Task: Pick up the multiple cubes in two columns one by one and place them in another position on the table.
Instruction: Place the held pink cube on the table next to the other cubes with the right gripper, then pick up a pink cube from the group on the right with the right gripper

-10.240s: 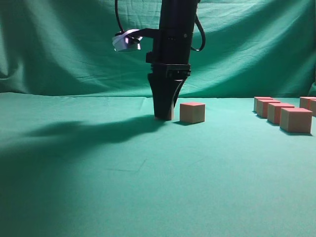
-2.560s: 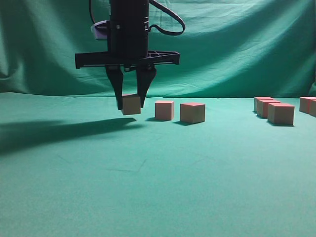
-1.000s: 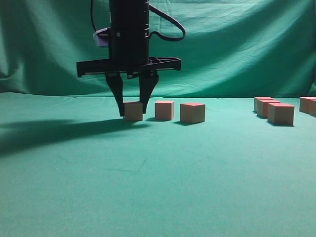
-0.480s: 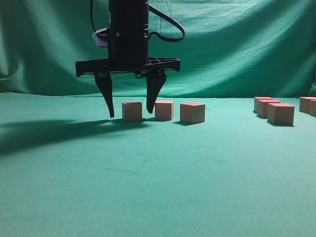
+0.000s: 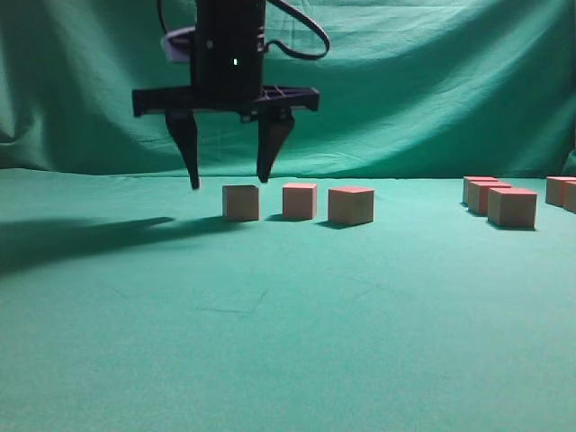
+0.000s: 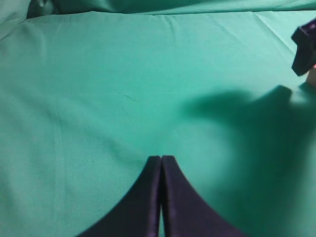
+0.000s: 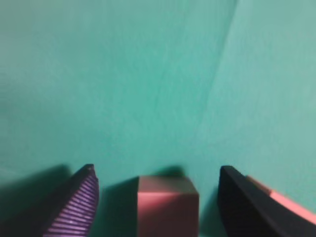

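Note:
Three cubes stand in a row on the table (image 5: 270, 333): the left cube (image 5: 240, 202), the middle cube (image 5: 299, 201) and the right cube (image 5: 350, 205). My right gripper (image 5: 228, 182) hangs open just above the left cube, fingertips clear of it. In the right wrist view the open jaws (image 7: 157, 173) straddle that cube (image 7: 168, 207) without touching; a second cube's pink edge (image 7: 286, 201) shows behind the right finger. My left gripper (image 6: 161, 158) is shut and empty over bare cloth. It does not show in the exterior view.
More cubes stand in two columns at the far right: a nearer column (image 5: 512, 207) and one at the frame edge (image 5: 560, 191). A draped green backdrop (image 5: 432, 90) hangs behind the table. The right gripper's finger (image 6: 305, 47) shows at the left wrist view's right edge.
My right gripper set a cube down left of the other two, opened its jaws, and has risen clear above it. The cube stays on the table.

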